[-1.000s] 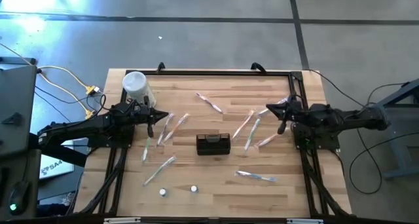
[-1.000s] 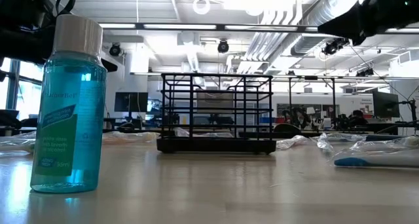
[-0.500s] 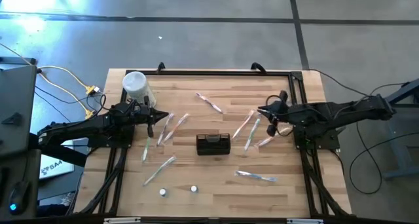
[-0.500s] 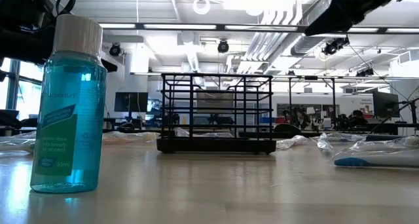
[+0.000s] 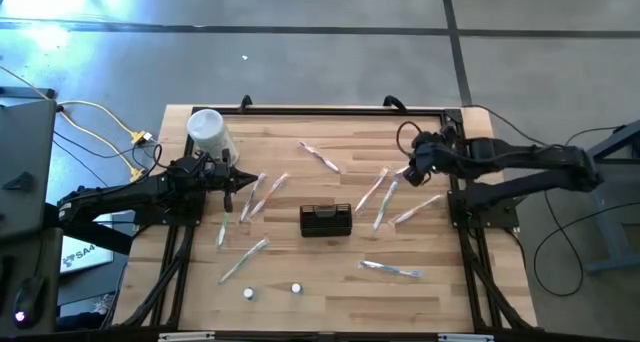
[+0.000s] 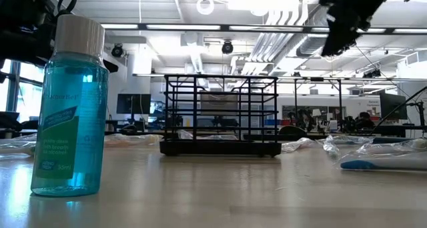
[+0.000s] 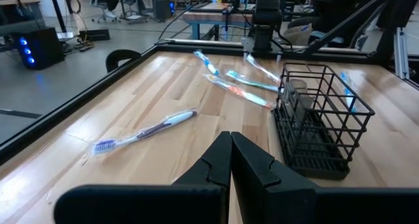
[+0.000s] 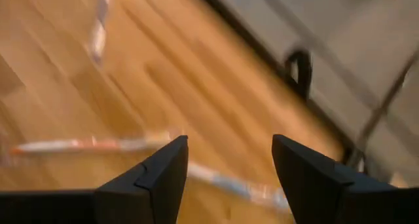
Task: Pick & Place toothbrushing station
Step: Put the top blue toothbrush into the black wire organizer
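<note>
Toothbrushing station (image 5: 326,220) sitting untouched mid-surface.
Right pincer (image 5: 416,166) hovering far-right, fingers apart; left pincer (image 5: 232,187) waiting left, fingers together.

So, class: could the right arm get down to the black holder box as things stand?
Probably yes. The right pincer is open and empty above the table's far right, and only loose toothbrushes lie between it and the black holder box.

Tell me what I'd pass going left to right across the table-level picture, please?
Blue mouthwash bottle → black wire toothbrushing station → wrapped toothbrush with a blue handle lying flat. The right claw hangs high above, between the station and that toothbrush.
</note>
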